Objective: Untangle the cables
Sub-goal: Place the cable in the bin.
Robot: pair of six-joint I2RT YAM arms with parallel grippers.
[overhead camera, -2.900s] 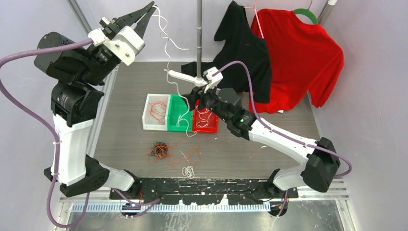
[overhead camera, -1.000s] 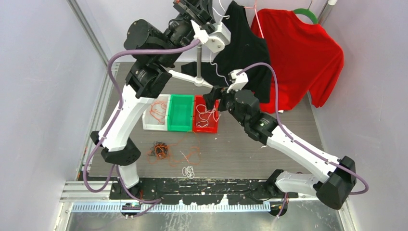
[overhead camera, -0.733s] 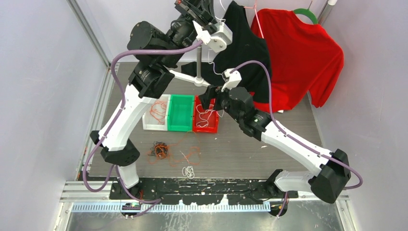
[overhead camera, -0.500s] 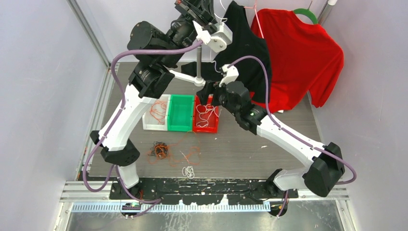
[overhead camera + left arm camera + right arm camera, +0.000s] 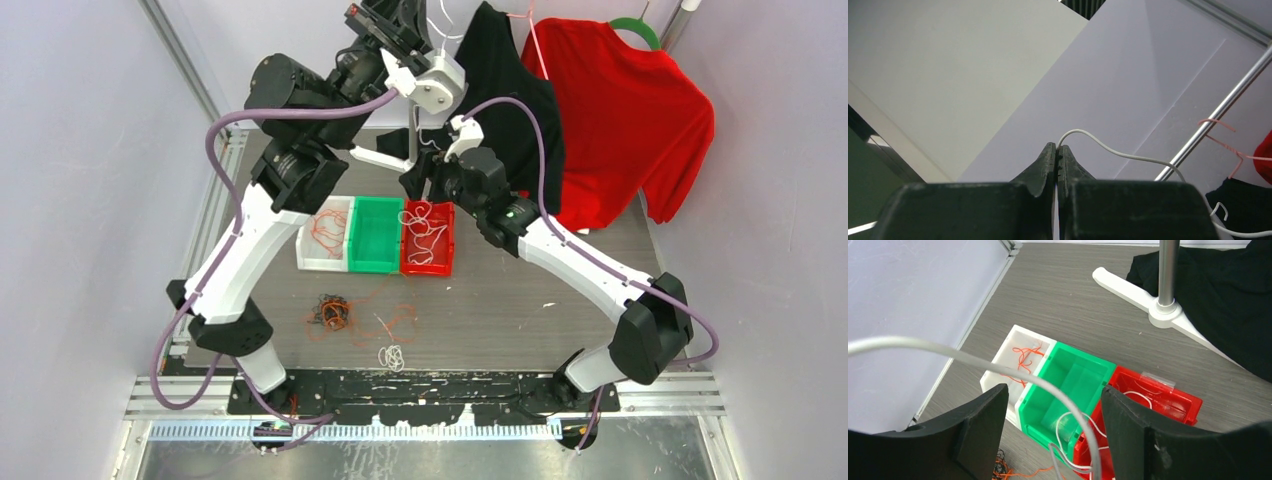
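Three bins stand side by side on the table (image 5: 520, 300): the white bin (image 5: 320, 262) holds orange-red wires (image 5: 1023, 354), the green bin (image 5: 373, 265) sits in the middle, and the red bin (image 5: 427, 268) holds loops of white wire (image 5: 425, 225). Behind them rise a stand pole (image 5: 1167, 270), a black shirt (image 5: 510, 100) and a red shirt (image 5: 620, 120). High above, the left gripper (image 5: 1056, 149) is clenched on the white cable (image 5: 1108, 150), which drops between the spread, released fingers of the right gripper (image 5: 1054, 390) toward the red bin. A loose tangle (image 5: 332, 312) lies nearer the arm bases.
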